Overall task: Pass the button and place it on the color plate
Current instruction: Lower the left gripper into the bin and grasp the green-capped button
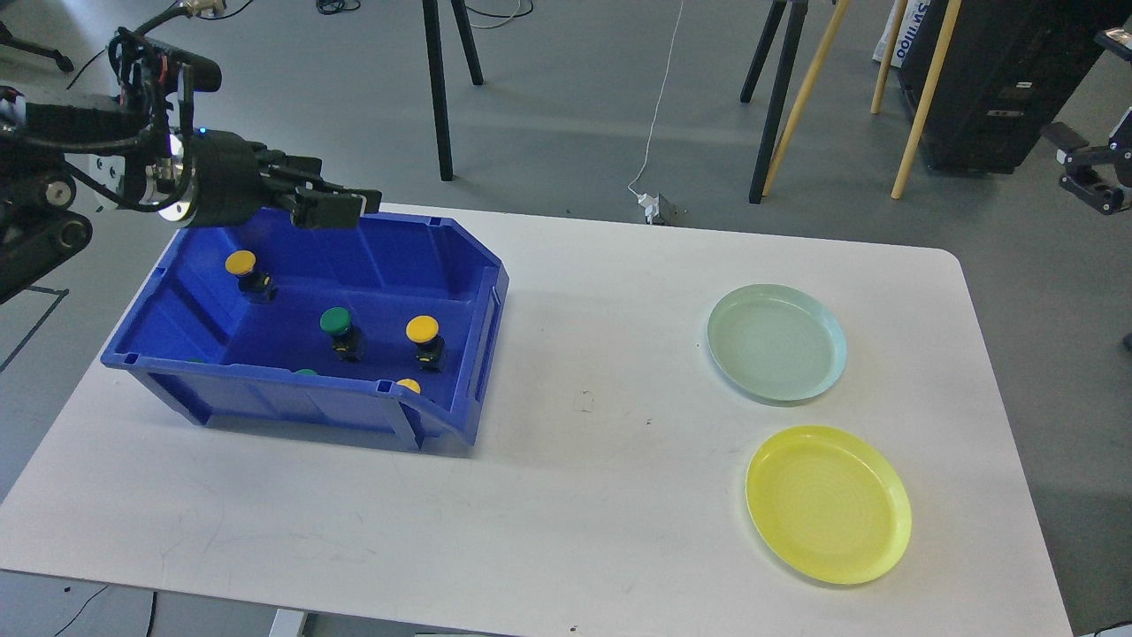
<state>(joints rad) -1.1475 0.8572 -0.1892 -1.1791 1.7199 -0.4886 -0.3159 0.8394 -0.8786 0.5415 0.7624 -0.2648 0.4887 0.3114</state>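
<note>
White table: blue bin wall hides three buttons; left tool closure unclear.

Buttons lie in the bin, left of two plates.

White table carries blue bin left, pale green plate, yellow plate right

The bin's near wall is hiding most of three buttons: a green one, a yellow one, and a green sliver at the left. The left gripper is showing dark, its fingers not separable. The right arm is running off the right edge, its gripper unclear.
</note>
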